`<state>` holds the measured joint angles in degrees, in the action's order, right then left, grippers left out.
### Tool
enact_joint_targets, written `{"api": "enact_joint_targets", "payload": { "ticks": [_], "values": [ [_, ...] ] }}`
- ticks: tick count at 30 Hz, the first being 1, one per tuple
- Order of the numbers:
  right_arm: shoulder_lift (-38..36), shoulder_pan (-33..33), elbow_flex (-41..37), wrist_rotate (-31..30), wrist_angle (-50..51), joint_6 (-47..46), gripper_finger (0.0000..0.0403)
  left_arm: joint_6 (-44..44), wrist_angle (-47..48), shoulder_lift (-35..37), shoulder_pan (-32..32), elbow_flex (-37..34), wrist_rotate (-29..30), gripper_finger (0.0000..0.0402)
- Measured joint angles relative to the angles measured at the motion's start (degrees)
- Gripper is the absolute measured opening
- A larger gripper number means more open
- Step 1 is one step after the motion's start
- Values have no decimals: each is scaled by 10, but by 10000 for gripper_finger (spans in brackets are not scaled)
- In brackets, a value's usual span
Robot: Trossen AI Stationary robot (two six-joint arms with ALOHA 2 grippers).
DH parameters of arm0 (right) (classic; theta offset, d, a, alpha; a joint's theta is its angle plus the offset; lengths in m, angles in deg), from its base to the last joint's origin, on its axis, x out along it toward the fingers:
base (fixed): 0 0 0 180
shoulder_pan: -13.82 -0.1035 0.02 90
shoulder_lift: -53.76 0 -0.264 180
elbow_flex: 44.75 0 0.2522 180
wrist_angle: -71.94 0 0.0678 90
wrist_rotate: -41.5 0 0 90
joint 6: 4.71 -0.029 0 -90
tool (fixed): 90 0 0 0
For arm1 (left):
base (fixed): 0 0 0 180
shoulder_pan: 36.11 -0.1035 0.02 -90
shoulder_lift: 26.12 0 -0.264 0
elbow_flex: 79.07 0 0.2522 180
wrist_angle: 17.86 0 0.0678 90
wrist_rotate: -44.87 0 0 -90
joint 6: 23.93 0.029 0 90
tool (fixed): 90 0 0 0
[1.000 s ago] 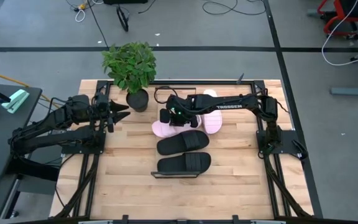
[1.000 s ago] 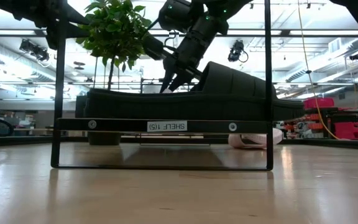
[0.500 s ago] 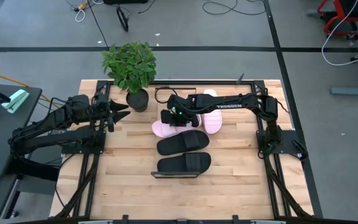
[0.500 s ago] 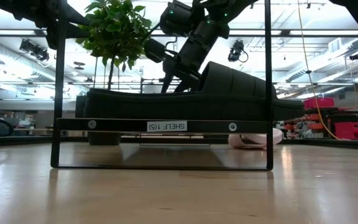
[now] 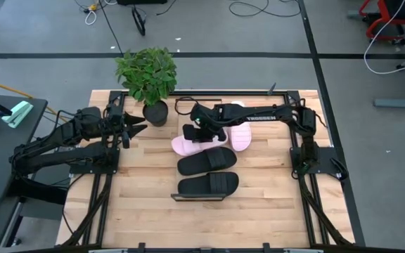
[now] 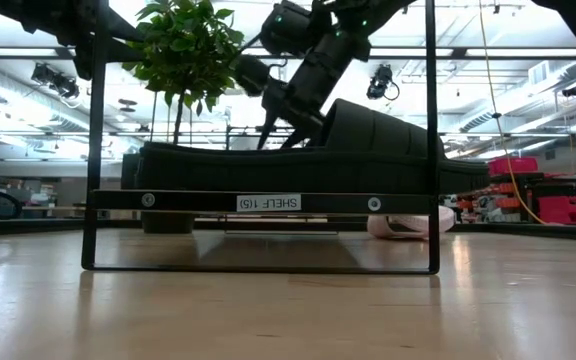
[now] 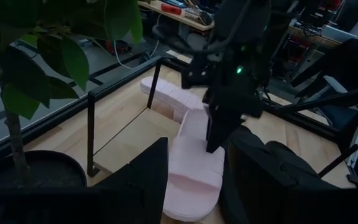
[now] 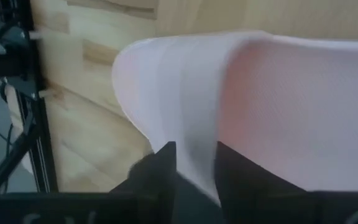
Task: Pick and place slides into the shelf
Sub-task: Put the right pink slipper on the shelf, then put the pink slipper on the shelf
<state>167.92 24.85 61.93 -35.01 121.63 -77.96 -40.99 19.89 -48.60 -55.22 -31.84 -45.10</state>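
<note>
Wooden table [image 5: 146, 211], grey floor around. Potted plant [image 5: 148, 77] upper left of table. Left gripper [image 5: 133, 124] idle beside pot, fingers parted. Right gripper [image 5: 201, 133] at centre, fingers straddling edge of pink slide [image 5: 188, 145]. Second pink slide [image 5: 240, 135] just right. Two black slides [image 5: 208, 161] below; nearer one on shelf [image 6: 263, 201].
</note>
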Motion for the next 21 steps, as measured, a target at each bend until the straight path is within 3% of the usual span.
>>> {"api": "enact_joint_targets", "payload": {
  "ticks": [8,15,21],
  "values": [
    [-49,5,0,-31,59,34,112,3,3,0,0,0,0,174],
    [-132,28,-4,-153,239,86,117,3,3,0,0,0,0,174],
    [-214,50,-97,-165,264,83,117,-3,3,0,0,0,0,174]
  ]
}}
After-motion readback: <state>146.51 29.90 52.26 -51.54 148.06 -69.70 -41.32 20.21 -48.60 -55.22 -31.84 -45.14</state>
